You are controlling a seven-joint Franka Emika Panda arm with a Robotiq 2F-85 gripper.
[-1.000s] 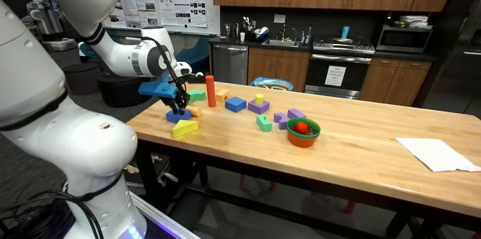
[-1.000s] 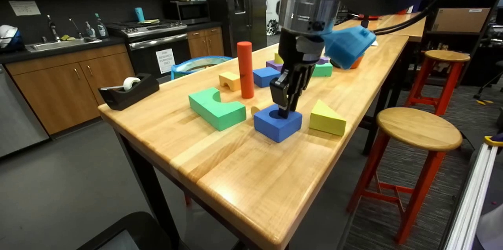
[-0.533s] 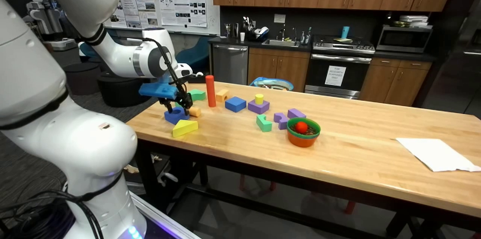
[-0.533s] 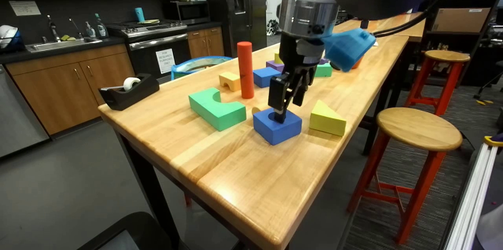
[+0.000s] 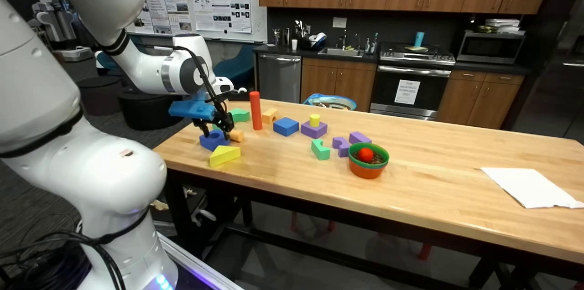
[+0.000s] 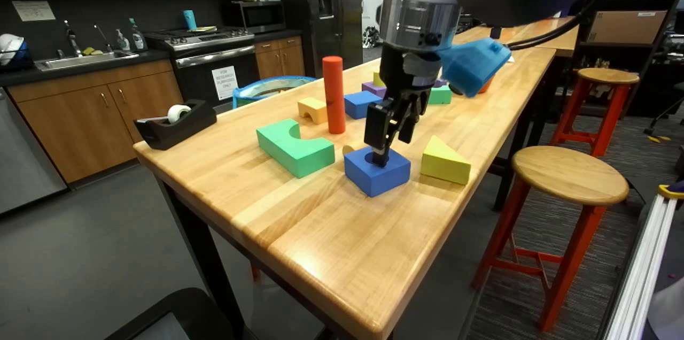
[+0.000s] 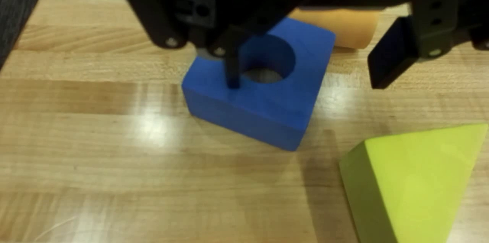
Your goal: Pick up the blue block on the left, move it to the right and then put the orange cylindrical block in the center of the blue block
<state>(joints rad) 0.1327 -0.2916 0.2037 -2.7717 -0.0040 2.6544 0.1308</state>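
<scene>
The blue block (image 7: 301,98), low and pierced by a round hole, lies near the table's end in both exterior views. My gripper (image 7: 305,85) stands open above it. One fingertip (image 7: 232,78) hangs over the block's top beside the hole; whether it touches, I cannot tell. The opposite fingertip (image 7: 389,59) is out past the block's right side, over bare wood. Nothing is held between them. The orange cylindrical block (image 6: 334,95), small and light orange, lies on its side beside the blue block, apart from the gripper (image 5: 216,136).
A yellow wedge (image 7: 420,182) lies close to the blue block. Nearby are a green arch (image 6: 296,150), an orange arch (image 6: 312,110) and another blue block (image 5: 286,126). Farther right sit purple blocks (image 5: 314,131) and a bowl (image 5: 367,170).
My fingers, close together at the blue block's hole a second ago, have spread apart. The wrist sits slightly lower, and the blue block has shifted a little. Over the last half second nothing visibly moves.
</scene>
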